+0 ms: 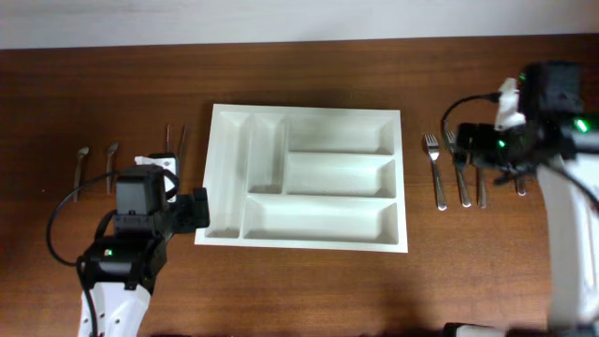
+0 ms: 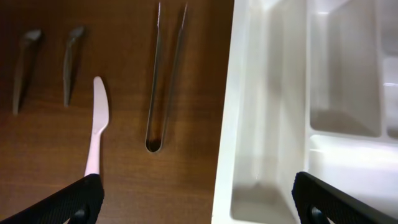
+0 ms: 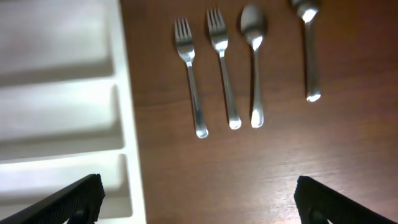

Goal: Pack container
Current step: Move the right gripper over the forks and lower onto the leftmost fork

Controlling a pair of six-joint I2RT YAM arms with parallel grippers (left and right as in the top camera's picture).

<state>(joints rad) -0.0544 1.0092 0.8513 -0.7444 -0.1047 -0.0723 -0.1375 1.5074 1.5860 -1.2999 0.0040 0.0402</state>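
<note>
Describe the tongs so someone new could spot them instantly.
Find the white cutlery tray mid-table. Just off its left edge, between it and the white knife, lie the metal tongs. They alone are two thin arms joined in a narrow U, with the bend toward the robot.

Dark brown wood-grain bench (image 1: 309,290) fills nearly the whole overhead view w/ grain running left-right, a pale plain strip (image 1: 281,19) beyond its far edge at top, lighting even, faint sheen on wood.
</note>
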